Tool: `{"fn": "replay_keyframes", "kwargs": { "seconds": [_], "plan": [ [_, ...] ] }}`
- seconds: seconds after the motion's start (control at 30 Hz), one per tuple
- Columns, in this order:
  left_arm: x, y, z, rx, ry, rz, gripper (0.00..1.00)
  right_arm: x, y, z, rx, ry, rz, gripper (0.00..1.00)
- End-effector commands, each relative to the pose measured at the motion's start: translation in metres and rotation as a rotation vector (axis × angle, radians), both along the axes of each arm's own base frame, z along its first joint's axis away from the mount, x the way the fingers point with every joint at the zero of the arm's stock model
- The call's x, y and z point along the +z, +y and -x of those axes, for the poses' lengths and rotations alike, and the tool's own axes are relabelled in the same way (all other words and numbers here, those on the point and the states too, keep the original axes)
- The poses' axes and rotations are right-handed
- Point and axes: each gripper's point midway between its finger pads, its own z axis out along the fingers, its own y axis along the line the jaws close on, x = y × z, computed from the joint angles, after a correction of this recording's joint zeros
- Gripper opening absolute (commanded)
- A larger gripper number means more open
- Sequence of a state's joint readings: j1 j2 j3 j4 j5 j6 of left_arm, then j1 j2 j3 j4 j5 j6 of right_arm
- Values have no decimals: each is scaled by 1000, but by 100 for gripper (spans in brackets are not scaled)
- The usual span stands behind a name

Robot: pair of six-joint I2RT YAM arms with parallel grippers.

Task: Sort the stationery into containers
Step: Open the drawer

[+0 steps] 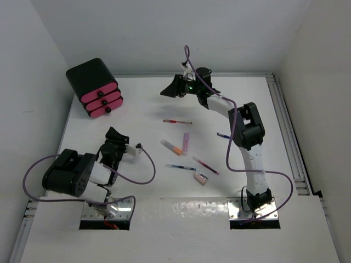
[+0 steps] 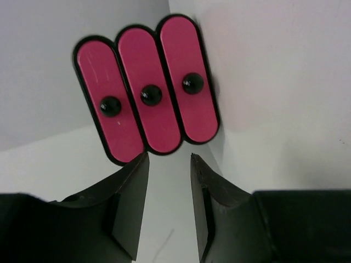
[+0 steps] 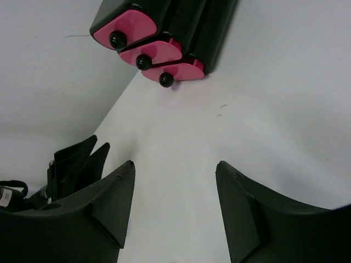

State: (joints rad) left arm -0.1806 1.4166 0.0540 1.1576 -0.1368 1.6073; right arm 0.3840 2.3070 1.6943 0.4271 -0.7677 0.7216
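The containers are three pink drawers (image 1: 102, 102) with black knobs, stacked in a glossy black cabinet (image 1: 90, 76) at the far left. Stationery lies mid-table: a red pen (image 1: 177, 121), a lilac marker (image 1: 186, 143), an orange-and-white marker (image 1: 171, 146), a blue pen (image 1: 181, 167), another red pen (image 1: 205, 165), a pinkish eraser (image 1: 201, 178). My left gripper (image 1: 112, 133) is open and empty, facing the drawers (image 2: 148, 93) from a distance, its tips (image 2: 169, 158) apart over bare table. My right gripper (image 1: 165, 90) hovers open and empty at the far middle (image 3: 175, 164), also facing the drawers (image 3: 148, 52).
A short blue pen (image 1: 223, 135) lies beside the right arm's elbow. Purple cables loop near both arm bases. White walls close in the table on the left, back and right. The left gripper's fingers (image 3: 77, 161) show at the left of the right wrist view.
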Motion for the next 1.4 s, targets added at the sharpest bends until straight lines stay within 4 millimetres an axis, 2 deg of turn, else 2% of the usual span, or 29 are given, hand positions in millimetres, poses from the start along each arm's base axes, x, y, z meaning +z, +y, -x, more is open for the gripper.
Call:
{"fn": "replay_keyframes", "kwargs": {
  "seconds": [0.0,0.23,0.4,0.5,0.53,0.57,0.6,0.67,0.7,0.73,0.8,0.87,1.03,1.07,1.1,1.17,1.2,1.33,1.37],
  "plan": [
    [27,16,-1,137,-170,189,42,34,3,2,27,-90,-24,60],
    [33,18,-7,210,-260,262,40,28,-1,0,21,-80,-11,61],
    [42,15,-5,230,-309,301,40,34,-6,5,23,-94,8,61],
    [55,15,-2,224,-347,319,40,41,-16,7,11,-91,21,61],
    [66,16,-1,226,-380,332,40,40,-20,8,7,-82,25,61],
    [64,18,-1,243,-362,321,40,43,-22,8,5,-90,29,61],
    [67,18,-1,252,-367,326,40,50,-29,8,-3,-110,41,61],
    [77,20,0,274,-383,356,41,51,-42,6,-25,-119,61,62],
    [80,18,2,271,-386,375,41,60,-47,8,-33,-147,73,62],
    [85,19,8,268,-403,404,43,55,-53,8,-44,-137,86,62],
    [82,15,14,248,-397,447,45,59,-65,8,-65,-145,109,62],
    [82,14,23,239,-413,477,45,52,-77,7,-91,-108,140,62],
    [83,18,29,260,-425,474,42,56,-95,8,-120,-107,223,63],
    [83,16,28,258,-419,478,42,50,-97,11,-114,-90,254,63],
    [83,15,27,258,-416,488,42,57,-98,8,-123,-102,269,63],
    [80,11,25,255,-399,504,41,55,-101,10,-128,-67,302,64],
    [75,10,23,254,-387,498,41,60,-102,6,-138,-75,310,64],
    [78,11,14,257,-429,502,42,50,-107,3,-150,-34,362,64],
    [70,9,8,248,-409,480,42,52,-109,3,-149,-30,376,64]
  ]
}}
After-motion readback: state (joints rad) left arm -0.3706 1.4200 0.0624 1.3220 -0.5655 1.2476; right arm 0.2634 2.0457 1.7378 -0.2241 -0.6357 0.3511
